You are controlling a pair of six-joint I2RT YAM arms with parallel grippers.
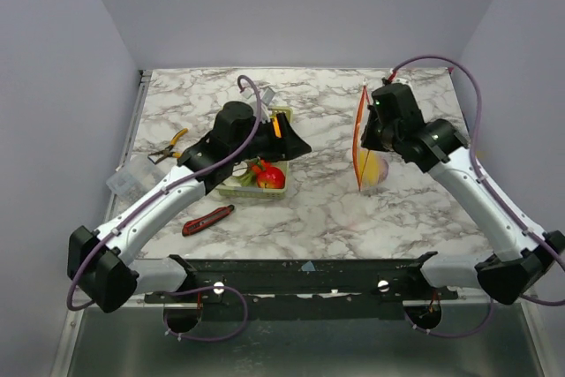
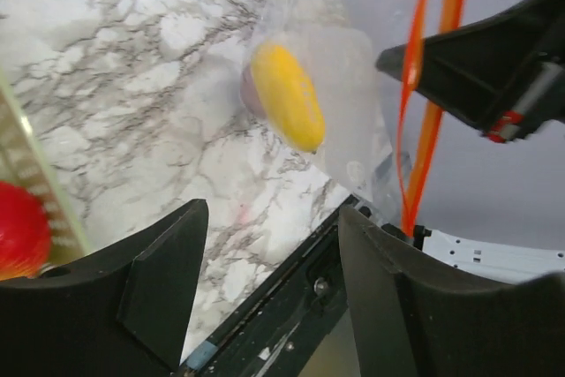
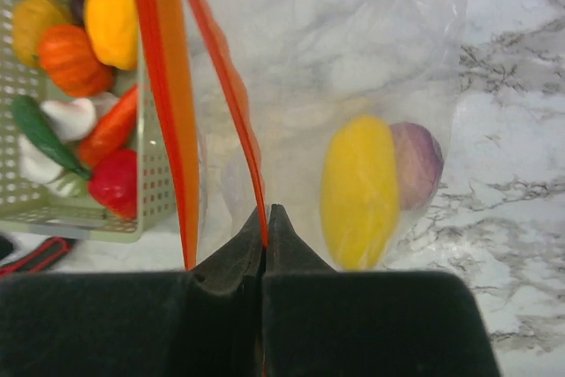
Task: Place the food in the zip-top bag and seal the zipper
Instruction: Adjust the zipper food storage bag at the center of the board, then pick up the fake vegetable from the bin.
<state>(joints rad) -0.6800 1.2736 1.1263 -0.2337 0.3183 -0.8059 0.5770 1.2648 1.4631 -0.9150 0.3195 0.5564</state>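
Right gripper (image 3: 267, 225), clamped on 1 orange-red zipper lip (image 3: 231, 86), must hold the clear crinkly bag (image 3: 353, 50) agape. Left gripper (image 2: 269, 218), open and empty, should fetch glossy toy food (image 3: 113, 184) from the green mesh basket (image 3: 152, 192).

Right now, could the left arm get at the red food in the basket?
Probably yes: the left gripper is open by the basket, the red food lies uncovered on top, and the right gripper is away at the zip-top bag, shut on its zipper.
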